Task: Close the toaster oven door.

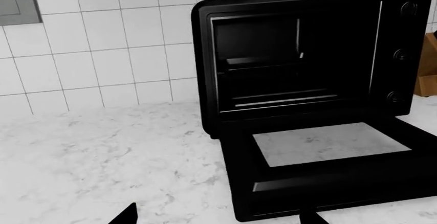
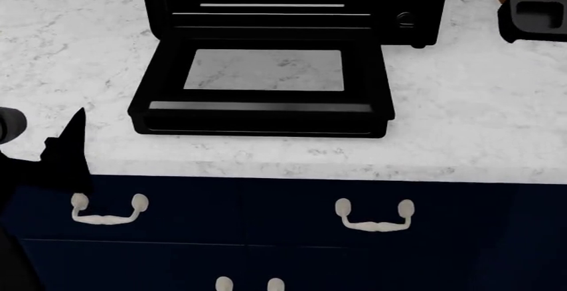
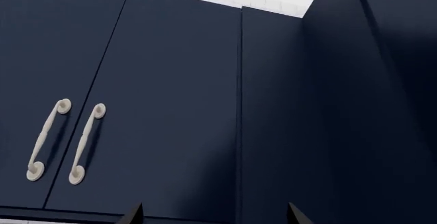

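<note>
The left claw (image 2: 62, 151) is hovering wide, holding nothing, at the counter (image 2: 461, 118) edge. Beyond it the toaster oven door (image 2: 263, 98) is lying flat open before the toaster oven (image 2: 293, 5). The right claw (image 3: 213, 215) is facing navy cabinets (image 3: 171, 106), spread wide.

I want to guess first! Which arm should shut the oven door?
Probably the left. Its pincer sits beside the toaster oven door lying open on the counter, while the right wrist view only faces navy cabinet doors.

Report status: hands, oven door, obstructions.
Left hand open, empty, short of the door. Right hand open, facing navy cabinets. Glass-windowed black toaster oven door fully down on the marble counter. Nothing blocking it.
</note>
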Controlling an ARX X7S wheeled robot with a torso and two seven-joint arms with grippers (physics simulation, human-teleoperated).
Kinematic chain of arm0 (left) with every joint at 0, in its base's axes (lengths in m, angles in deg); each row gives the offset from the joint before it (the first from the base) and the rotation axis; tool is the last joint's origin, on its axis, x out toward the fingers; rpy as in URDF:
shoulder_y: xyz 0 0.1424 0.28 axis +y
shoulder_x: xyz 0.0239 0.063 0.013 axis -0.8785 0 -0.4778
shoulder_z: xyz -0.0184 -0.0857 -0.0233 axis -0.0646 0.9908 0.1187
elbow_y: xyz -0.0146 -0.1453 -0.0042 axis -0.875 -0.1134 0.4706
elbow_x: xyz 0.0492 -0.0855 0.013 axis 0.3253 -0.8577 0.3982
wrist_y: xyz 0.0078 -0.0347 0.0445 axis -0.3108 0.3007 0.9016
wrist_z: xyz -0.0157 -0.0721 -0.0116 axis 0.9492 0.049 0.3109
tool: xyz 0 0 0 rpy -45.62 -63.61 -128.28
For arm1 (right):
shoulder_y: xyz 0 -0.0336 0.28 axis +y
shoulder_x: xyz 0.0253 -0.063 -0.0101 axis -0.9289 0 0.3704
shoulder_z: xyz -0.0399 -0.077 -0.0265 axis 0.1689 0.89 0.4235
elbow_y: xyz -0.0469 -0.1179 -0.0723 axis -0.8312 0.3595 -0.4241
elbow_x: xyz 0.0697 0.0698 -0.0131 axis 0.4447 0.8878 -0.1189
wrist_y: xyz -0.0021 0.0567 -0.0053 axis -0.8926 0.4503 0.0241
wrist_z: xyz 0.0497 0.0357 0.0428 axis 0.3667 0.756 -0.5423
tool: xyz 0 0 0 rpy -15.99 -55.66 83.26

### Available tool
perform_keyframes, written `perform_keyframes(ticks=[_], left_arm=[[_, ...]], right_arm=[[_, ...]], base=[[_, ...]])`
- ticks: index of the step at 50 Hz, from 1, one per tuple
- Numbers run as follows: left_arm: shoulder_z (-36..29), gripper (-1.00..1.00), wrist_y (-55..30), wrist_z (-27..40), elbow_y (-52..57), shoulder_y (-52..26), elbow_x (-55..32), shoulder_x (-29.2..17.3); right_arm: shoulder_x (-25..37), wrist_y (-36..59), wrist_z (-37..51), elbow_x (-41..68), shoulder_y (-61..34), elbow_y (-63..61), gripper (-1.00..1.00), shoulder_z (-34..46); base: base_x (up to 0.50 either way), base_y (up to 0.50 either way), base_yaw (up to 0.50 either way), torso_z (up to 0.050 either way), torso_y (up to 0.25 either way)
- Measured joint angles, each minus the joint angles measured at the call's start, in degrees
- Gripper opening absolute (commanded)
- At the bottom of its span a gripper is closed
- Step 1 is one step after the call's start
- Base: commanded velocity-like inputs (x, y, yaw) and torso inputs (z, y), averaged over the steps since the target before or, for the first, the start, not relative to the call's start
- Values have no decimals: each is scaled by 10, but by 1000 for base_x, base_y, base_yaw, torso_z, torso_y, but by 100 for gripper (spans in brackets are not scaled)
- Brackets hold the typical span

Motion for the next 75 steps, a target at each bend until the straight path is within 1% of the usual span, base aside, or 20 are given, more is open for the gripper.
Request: perform_keyframes(ticks=[5,10,16,38,56,62,64,67,71,75], left_arm=[[-2,100,-14,-3,-1,-14,-4,-6],[-7,100,-23,-4,-1,-23,-4,-12],[-10,100,-26,-6,0,-29,-6,-15],[-19,100,-22,-9,-2,-34,-8,-18],[-22,100,-13,-9,-4,-29,-8,-20],[-24,100,-9,-9,-4,-28,-7,-22],[-27,100,-1,-11,-5,-27,-4,-24],[-37,100,33,-22,-14,-23,11,-34],[-67,100,115,-47,-44,-23,56,-63],[-102,100,199,-77,-66,-24,111,-105]], right_arm=[[21,18,27,46,-26,-13,100,-9],[38,14,40,70,-30,-21,100,-13],[53,6,52,85,-32,-25,100,-10],[84,-25,74,105,-26,-25,100,10],[98,-46,81,108,-21,-24,100,23],[101,-56,83,110,-17,-24,100,22],[102,-59,83,110,-16,-24,100,22],[104,-63,84,111,-15,-24,100,23],[108,-69,86,115,-12,-25,100,23],[112,-74,88,117,-10,-26,100,24]], base=[[0,500,0,0,0],[0,0,0,0,0],[394,0,0,0,0],[460,13,0,0,0],[476,116,0,0,1],[0,0,0,0,2],[0,0,0,0,0],[0,0,0,0,0],[0,0,0,0,0],[0,0,0,0,0]])
